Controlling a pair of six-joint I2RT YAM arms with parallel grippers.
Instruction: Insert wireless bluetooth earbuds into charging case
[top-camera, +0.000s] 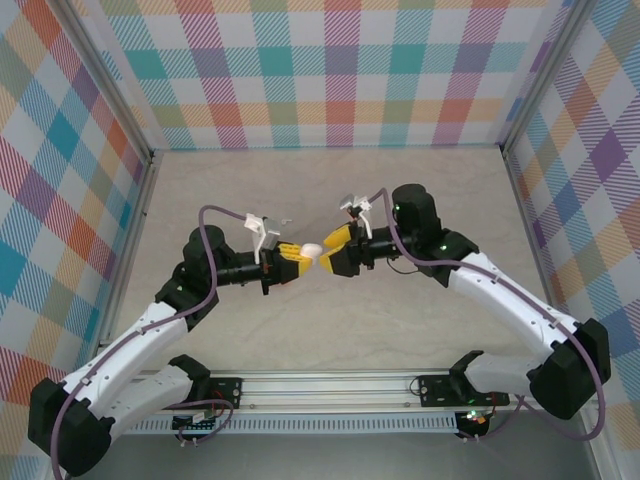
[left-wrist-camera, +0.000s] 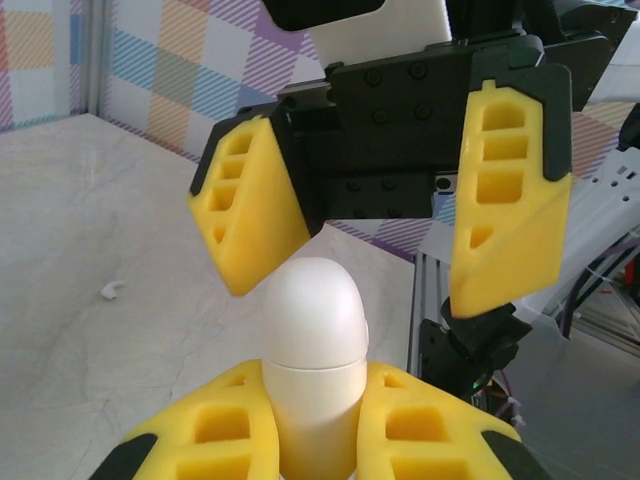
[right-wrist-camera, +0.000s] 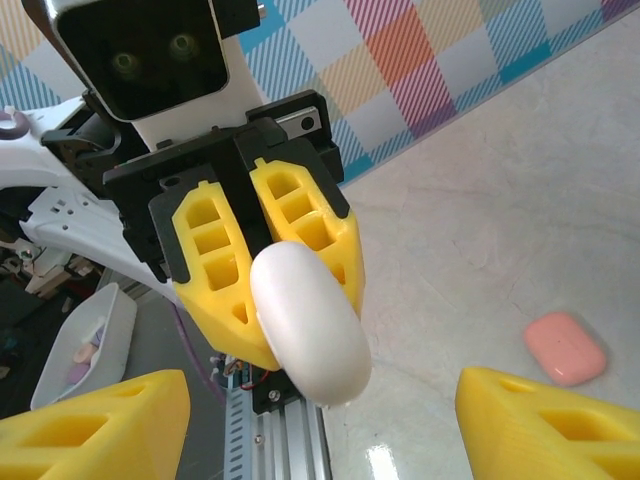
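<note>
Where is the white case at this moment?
The white case is held in the left gripper, above the middle of the table in the top view, just before the open right gripper.

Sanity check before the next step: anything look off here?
One thing: the white case is clamped in the left gripper with its lid closed, while a small white piece, possibly an earbud, lies loose on the table. Right gripper open around the case.

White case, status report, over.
Left gripper shut on white case. Right gripper open, fingers flanking its top. Pink case on table, out of the way.
</note>
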